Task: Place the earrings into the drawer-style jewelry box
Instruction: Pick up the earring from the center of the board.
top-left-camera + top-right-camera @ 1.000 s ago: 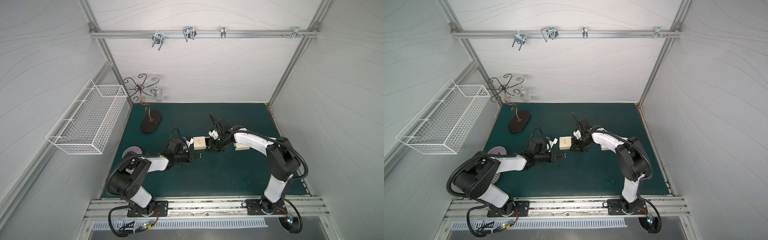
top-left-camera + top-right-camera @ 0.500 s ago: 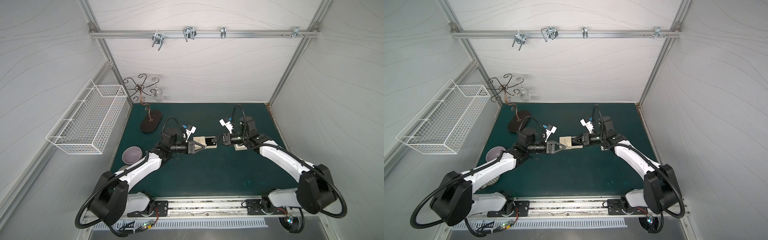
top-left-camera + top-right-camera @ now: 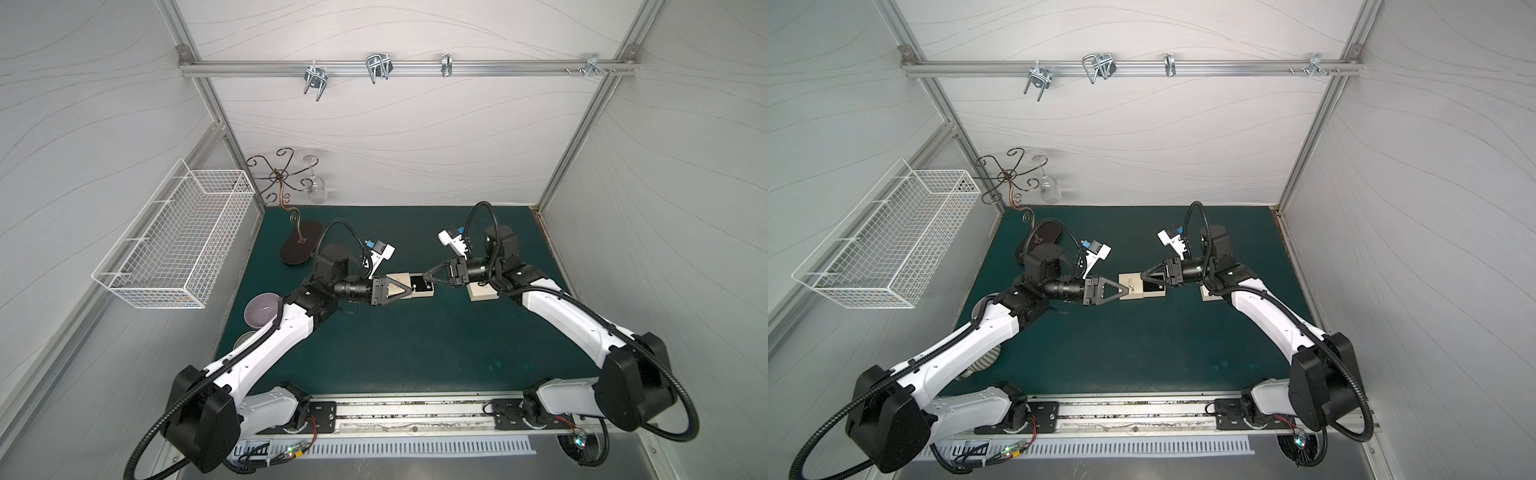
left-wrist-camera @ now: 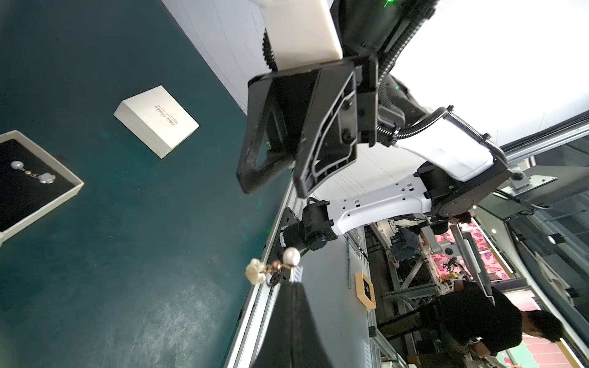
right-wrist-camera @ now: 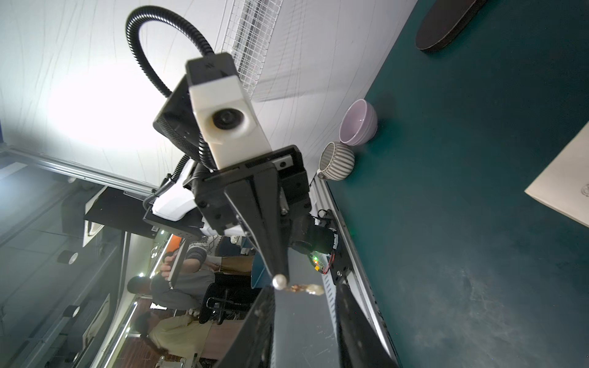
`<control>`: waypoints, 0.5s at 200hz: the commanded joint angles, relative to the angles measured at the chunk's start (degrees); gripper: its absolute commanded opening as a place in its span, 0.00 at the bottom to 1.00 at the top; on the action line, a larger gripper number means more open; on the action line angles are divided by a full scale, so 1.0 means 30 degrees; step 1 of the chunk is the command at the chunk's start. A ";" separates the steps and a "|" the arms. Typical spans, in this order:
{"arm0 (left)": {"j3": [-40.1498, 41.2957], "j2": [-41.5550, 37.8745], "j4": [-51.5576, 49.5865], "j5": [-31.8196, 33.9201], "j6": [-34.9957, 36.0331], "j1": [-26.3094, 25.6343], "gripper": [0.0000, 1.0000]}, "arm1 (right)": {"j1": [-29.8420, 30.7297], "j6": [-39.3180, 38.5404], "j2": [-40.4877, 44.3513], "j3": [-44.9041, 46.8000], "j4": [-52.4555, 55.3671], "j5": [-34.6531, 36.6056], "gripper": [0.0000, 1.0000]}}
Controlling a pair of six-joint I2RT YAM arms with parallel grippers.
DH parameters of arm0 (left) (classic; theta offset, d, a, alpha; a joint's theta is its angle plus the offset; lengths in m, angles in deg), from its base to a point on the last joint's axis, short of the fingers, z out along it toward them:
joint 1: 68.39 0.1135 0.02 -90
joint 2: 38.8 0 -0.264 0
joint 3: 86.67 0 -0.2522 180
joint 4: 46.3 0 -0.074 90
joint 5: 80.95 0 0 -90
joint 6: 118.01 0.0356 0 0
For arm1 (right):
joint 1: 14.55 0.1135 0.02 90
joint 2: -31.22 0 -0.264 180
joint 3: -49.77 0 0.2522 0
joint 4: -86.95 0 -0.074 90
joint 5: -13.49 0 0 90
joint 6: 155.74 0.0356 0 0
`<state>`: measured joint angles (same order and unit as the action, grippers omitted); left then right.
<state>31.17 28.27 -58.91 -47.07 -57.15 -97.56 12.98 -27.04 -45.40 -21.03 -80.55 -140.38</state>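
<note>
Furthest left, a white wire basket [image 3: 174,237] hangs on the wall and a lilac ceramic bowl [image 3: 261,309] sits at the edge of the dark green mat [image 3: 395,353]; neither is in play. Next comes the left gripper [image 3: 409,292], pinched tight on a tiny drop earring [image 4: 271,267]: a round pearly bead joined by a small link to a pale flower-shaped drop. The grip looks to be on the thin post just beneath the bead. In both top views the fingertip overlaps the small cream cardboard jewelry box [image 3: 398,277], whose black-lined drawer [image 4: 44,207] is pulled out toward the right. A second earring [image 4: 32,173] of the same kind lies on that lining. Facing the left arm, the right gripper [image 4: 274,189] has its jaws parted around nothing, with its tips just beside the held piece. Further right, a closed cream box [image 3: 482,293] rests on the mat.

Such an earring is likely featherlight, stiff in the post but loose at the link, so the drop will swing. The smooth beads would probably slip, which makes the post the safer hold. A low release over the lining should keep it from bouncing out.
</note>
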 commanded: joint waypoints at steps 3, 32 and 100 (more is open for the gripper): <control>-0.1286 -0.0210 -0.0859 0.0570 0.1774 -0.0476 0.00 | 0.0656 0.0332 0.0505 -0.0842 0.1221 -0.0749 0.35; -0.1298 -0.0091 -0.0658 0.0604 0.1848 -0.0567 0.00 | 0.0887 -0.0787 0.0764 -0.0967 0.2492 -0.0595 0.35; -0.1349 -0.0438 -0.0821 0.0953 0.2120 -0.0568 0.00 | 0.1663 -0.2187 0.0735 -0.1214 0.4093 -0.0699 0.32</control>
<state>29.86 28.25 -62.48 -44.58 -52.52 -99.19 17.07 -30.78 -44.28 -22.99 -71.41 -141.13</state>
